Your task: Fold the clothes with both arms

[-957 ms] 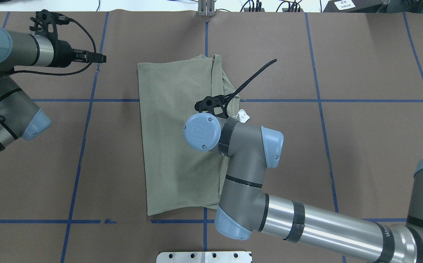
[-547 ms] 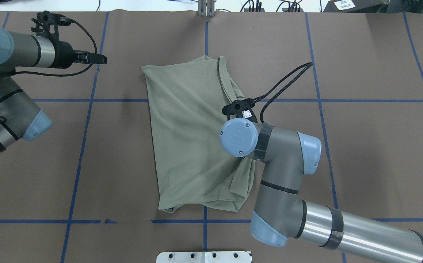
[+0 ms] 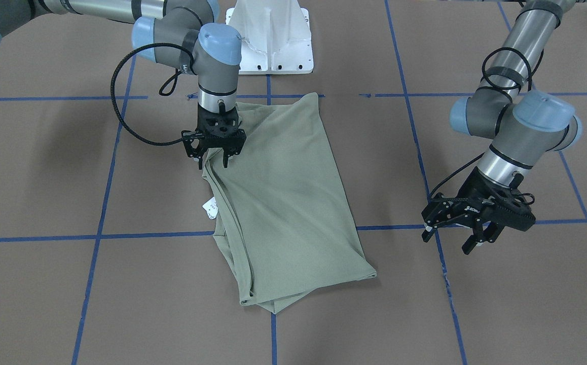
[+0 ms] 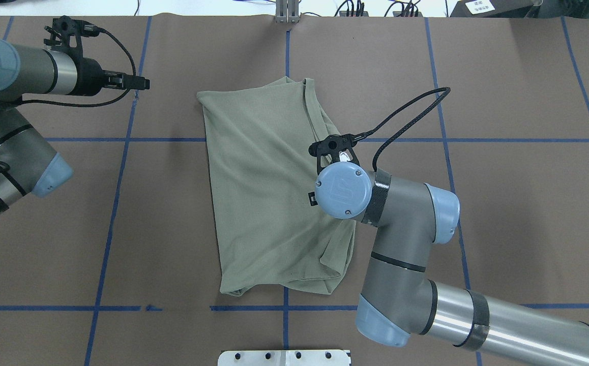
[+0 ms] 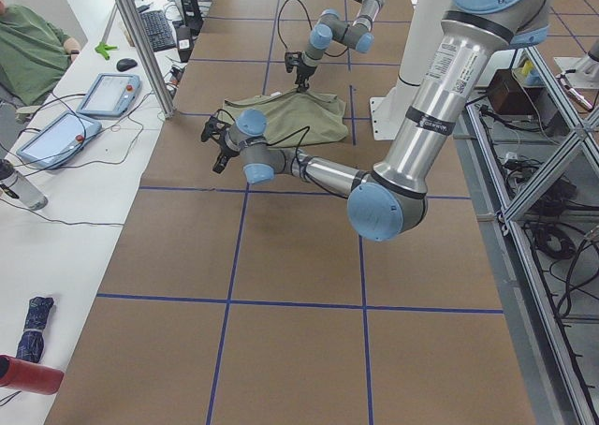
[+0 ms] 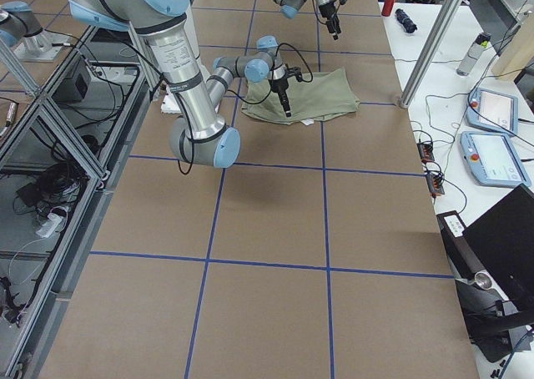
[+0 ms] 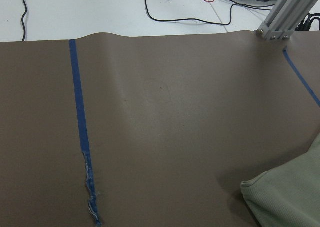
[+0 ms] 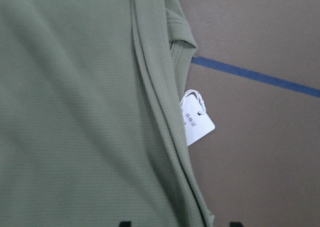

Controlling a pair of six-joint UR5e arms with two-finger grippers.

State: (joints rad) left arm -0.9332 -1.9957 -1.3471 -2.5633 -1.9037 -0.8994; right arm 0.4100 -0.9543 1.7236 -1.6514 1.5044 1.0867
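The sage-green shirt (image 4: 264, 193) lies folded lengthwise in the middle of the table, skewed, with its near right corner bunched. It also shows in the front view (image 3: 283, 203) and the right wrist view (image 8: 75, 112). Its white paper tag (image 3: 209, 207) sticks out at the collar edge (image 8: 196, 122). My right gripper (image 3: 214, 161) points straight down over the shirt's right edge, open, with nothing between the fingers. In the overhead view the wrist hides it. My left gripper (image 3: 448, 241) hovers open and empty over bare table, well left of the shirt (image 4: 139, 81).
Brown paper with blue tape lines (image 4: 121, 140) covers the table. The white pedestal base (image 3: 270, 35) stands at the robot's side. An aluminium post (image 7: 280, 17) stands at the far edge. Tablets and cables lie on the white side table (image 5: 103, 93).
The right arm dragged the shirt's right side to the right, which skewed and bunched it. Since half a second ago the shirt lies still and the right wrist has shifted slightly to the right. The left arm is unchanged.
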